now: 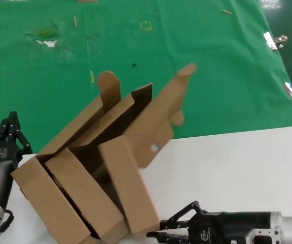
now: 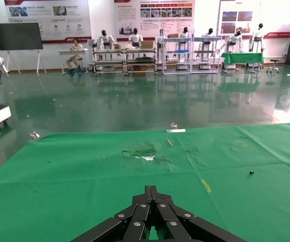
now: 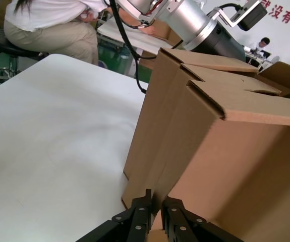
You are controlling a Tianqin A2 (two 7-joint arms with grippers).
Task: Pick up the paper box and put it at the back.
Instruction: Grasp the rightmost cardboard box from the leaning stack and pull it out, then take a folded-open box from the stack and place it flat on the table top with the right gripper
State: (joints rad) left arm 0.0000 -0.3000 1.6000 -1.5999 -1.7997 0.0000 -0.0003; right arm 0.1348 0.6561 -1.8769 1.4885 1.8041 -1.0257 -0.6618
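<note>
Cardboard fills the near left of the scene: the paper box (image 1: pixel 158 119) lies tilted with its lid thrown open toward the far right, the small round hole in its flap showing, bunched against the other brown boxes (image 1: pixel 79 195). Its far part reaches over the green cloth (image 1: pixel 212 61), while the rest of the pile sits on the white surface (image 1: pixel 237 162). The right tool (image 1: pixel 161 230) lies low at the near edge, pointing left, its tips almost together at the bottom edge of the nearest box; whether they pinch the cardboard cannot be told. The left tool (image 1: pixel 11 122) stands at the far left, just beside the pile, its fingers drawn together on nothing, over the cloth. Two metal clips (image 1: pixel 275 40) hold the cloth's right edge.
</note>
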